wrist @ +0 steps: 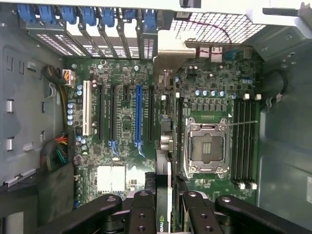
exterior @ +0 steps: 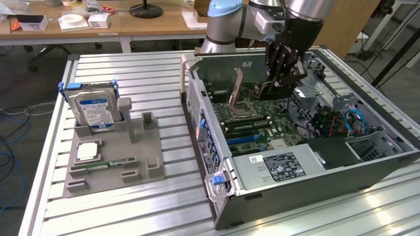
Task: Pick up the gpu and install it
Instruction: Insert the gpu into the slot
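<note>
On the exterior view's left, a grey holder on the counter carries an upright hard drive with a blue-and-white label, a square chip and a memory stick. Moving right, the open computer case shows its motherboard, and the power supply label is too small to read. Inside the case, over the board, the fingers pinch the gpu edge-on, between the blue slot and the processor socket. NVIDIA reads on its edge.
</note>
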Motion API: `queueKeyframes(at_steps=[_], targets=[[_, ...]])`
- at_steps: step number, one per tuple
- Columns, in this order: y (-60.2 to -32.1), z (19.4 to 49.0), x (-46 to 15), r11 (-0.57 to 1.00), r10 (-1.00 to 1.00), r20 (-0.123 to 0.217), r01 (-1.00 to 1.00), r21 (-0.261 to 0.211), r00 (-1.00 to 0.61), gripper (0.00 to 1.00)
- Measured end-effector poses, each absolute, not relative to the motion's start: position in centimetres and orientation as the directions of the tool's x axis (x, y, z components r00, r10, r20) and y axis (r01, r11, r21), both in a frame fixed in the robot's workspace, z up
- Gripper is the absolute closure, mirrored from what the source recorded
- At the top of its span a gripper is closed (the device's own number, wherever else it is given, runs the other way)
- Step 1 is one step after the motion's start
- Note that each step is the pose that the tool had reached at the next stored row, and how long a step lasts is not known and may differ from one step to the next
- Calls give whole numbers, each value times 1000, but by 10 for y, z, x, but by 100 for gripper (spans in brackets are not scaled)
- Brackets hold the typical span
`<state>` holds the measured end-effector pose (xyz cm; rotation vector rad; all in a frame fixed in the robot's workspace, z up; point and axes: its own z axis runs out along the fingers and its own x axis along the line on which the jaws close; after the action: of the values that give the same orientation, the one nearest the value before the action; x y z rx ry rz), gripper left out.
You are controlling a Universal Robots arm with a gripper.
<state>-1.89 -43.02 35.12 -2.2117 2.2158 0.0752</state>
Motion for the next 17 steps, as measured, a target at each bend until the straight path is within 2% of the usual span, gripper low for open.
queueKeyframes(at_steps=[17], targets=[[-448, 322, -20, 1, -999, -41, -999, 33, -3, 74]])
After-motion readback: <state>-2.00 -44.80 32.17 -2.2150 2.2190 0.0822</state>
